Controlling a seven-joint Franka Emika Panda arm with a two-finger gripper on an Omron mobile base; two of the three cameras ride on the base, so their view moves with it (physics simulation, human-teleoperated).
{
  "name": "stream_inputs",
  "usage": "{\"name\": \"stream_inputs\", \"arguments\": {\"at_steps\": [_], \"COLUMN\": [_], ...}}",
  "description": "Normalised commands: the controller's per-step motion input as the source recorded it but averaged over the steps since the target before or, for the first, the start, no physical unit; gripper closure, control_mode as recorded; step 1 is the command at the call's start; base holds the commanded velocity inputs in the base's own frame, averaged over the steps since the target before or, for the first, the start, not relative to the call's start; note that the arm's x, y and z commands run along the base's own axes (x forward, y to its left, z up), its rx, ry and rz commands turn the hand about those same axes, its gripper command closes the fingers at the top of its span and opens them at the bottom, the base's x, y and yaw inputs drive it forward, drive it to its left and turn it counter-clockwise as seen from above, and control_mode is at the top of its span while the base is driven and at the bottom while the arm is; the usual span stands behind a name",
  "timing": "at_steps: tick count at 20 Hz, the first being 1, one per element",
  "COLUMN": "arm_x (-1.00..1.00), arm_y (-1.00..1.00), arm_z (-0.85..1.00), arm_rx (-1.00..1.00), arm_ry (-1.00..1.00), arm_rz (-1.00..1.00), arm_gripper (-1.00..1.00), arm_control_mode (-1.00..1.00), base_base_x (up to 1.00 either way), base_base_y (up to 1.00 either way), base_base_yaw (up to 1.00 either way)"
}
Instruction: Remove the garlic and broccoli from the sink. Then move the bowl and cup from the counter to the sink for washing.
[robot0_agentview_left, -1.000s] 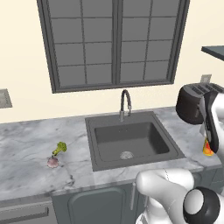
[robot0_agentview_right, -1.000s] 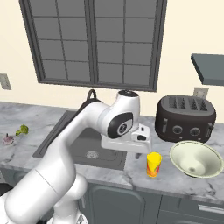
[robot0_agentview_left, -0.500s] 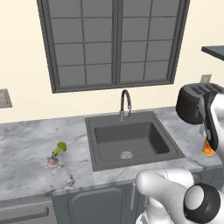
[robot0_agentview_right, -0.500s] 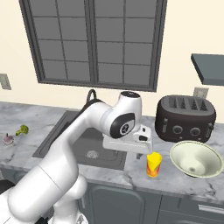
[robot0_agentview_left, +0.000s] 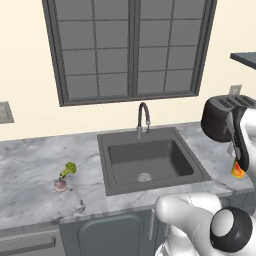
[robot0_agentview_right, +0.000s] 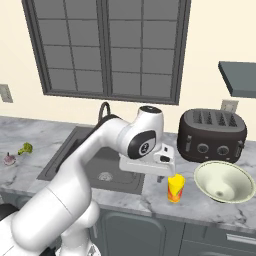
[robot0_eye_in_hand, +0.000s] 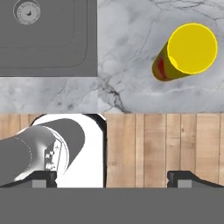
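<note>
The counter (robot0_agentview_left: 30, 165) is grey-and-white veined marble with a dark sink (robot0_agentview_left: 150, 160) set into it. On its left stretch the broccoli (robot0_agentview_left: 68, 169) and the garlic (robot0_agentview_left: 60, 185) lie just beside each other. Right of the sink stand the yellow cup (robot0_agentview_right: 175, 188), the pale bowl (robot0_agentview_right: 225, 182) and, farther back, a dark toaster (robot0_agentview_right: 212, 135).

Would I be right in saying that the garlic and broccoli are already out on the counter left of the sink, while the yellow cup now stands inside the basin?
Not quite. The garlic and broccoli do lie on the counter left of the sink, but the cup is not in the basin. The right base view shows it standing on the counter to the right of the sink, beside the bowl.
</note>
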Motion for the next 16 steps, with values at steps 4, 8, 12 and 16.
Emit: {"name": "stream_inputs", "arguments": {"at_steps": [4, 8, 12, 16], "arm_x": [0.06, 0.06, 0.06, 0.05], "arm_y": [-0.04, -0.04, -0.04, -0.03], "arm_z": [-0.05, -0.06, -0.06, -0.07], "arm_rx": [0.00, 0.00, 0.00, 0.00], "arm_ry": [0.00, 0.00, 0.00, 0.00], "arm_rz": [0.00, 0.00, 0.00, 0.00], "arm_gripper": [-1.00, -1.00, -1.00, -1.00], "arm_control_mode": [-1.00, -1.00, -1.00, -1.00], "base_base_x": [0.00, 0.00, 0.00, 0.00], "base_base_y": [0.00, 0.00, 0.00, 0.00], "base_base_yaw": [0.00, 0.00, 0.00, 0.00]}}
